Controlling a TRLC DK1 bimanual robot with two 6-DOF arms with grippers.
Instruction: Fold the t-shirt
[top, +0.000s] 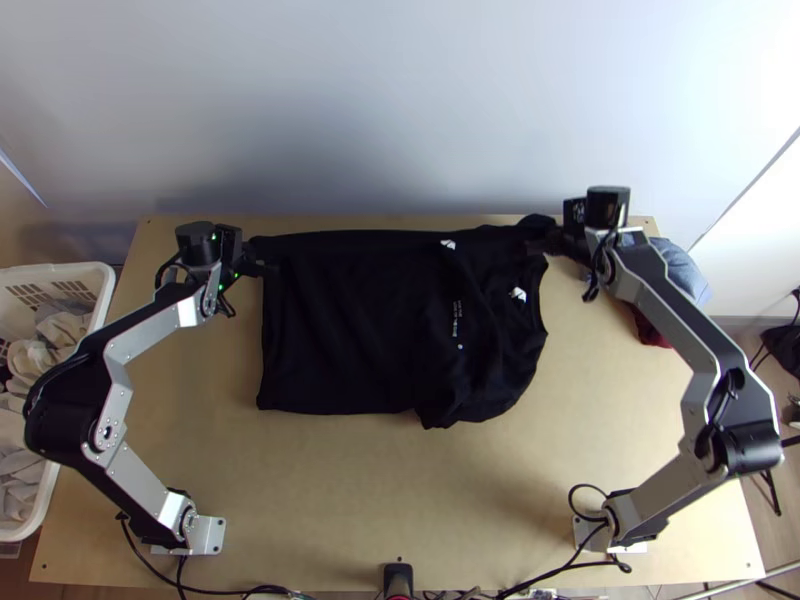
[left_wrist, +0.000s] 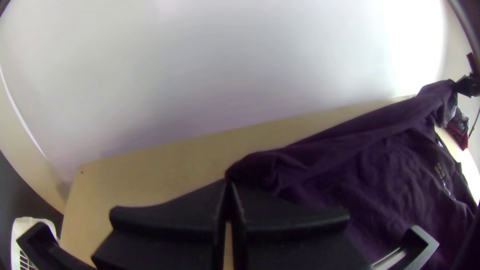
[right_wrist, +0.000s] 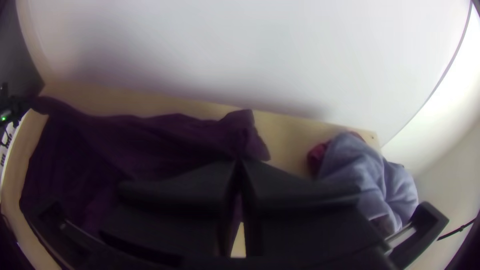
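The black t-shirt (top: 350, 330) lies on the table, its far part folded or lifted into a band between the grippers, its right portion rumpled with small white prints. At its far left corner is my left gripper (top: 268, 268), and at its far right end my right gripper (top: 545, 243). In the left wrist view, my left gripper (left_wrist: 229, 185) is shut on a corner of the shirt (left_wrist: 390, 165). In the right wrist view, my right gripper (right_wrist: 239, 165) is shut on the other end of the shirt (right_wrist: 150, 140), where a short flap sticks out beyond the fingertips.
A white basket (top: 103, 300) holding cloths stands off the table's left edge. At the table's far right lies a pile of blue-grey cloth (top: 682, 270) and dark red cloth (top: 650, 328), near my right arm. A pale wall (top: 400, 120) rises behind the table.
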